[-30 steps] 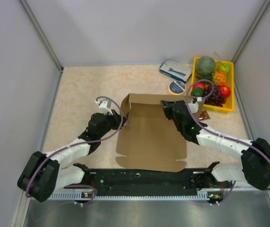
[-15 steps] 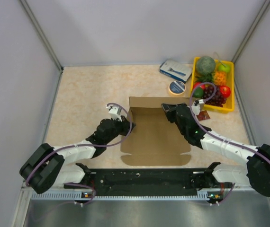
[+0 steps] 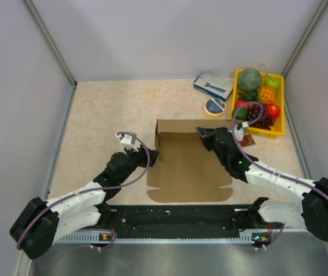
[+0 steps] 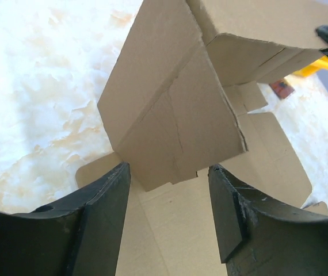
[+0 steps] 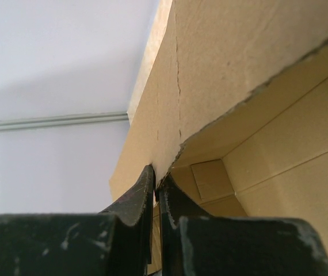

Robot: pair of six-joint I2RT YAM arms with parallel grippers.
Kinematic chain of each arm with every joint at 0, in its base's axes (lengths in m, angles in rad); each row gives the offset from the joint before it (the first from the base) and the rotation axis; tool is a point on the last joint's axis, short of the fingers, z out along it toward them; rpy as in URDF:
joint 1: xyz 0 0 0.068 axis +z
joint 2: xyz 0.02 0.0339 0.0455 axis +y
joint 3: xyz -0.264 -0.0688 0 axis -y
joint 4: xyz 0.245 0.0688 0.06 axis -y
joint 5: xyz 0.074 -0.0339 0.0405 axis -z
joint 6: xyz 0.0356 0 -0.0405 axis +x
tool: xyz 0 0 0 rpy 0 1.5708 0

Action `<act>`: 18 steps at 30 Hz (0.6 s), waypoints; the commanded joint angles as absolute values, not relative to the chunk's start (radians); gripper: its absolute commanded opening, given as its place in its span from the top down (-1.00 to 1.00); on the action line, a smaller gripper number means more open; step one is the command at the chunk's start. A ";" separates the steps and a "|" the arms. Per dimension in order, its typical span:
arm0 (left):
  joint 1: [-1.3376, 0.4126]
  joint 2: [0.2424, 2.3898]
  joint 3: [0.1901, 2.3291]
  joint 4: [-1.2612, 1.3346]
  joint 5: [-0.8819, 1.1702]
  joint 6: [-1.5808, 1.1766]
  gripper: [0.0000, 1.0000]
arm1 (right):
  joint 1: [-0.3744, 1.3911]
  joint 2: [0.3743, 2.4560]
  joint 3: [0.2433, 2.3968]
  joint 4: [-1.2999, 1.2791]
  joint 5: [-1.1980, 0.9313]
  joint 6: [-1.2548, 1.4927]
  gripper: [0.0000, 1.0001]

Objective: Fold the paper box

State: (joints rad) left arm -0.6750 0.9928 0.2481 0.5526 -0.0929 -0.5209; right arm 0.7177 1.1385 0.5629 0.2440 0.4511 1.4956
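The right fingers (image 5: pixel 134 201) pinch the paper box (image 3: pixel 187 169) wall; the left fingers (image 4: pixel 92 221) gape, apparently empty. Fruit (image 3: pixel 250 79) fills the yellow tray (image 3: pixel 270 133).

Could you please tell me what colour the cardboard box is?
The box is plain brown; the left wrist view shows it best.

Top view looks down on the desk (image 3: pixel 106 103) from high at its near edge; both wrist views sit close against the shared box (image 3: pixel 188 167).
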 commanded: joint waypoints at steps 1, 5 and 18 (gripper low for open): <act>-0.675 0.839 0.184 0.565 -0.112 -0.488 -0.21 | 0.715 1.140 0.534 0.118 0.410 1.454 1.00; -0.673 0.678 0.190 0.436 -0.153 -0.460 0.03 | 0.712 1.141 0.535 0.124 0.400 1.457 1.00; -0.638 1.179 0.508 0.294 -0.106 -0.272 -0.13 | 0.706 1.154 0.531 0.156 0.370 1.463 1.00</act>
State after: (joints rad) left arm -0.6350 1.0546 0.4774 0.2062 -0.2562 -0.4469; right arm 0.7090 1.1385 0.5514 0.2634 0.4202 1.5032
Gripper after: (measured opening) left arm 0.565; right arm 0.007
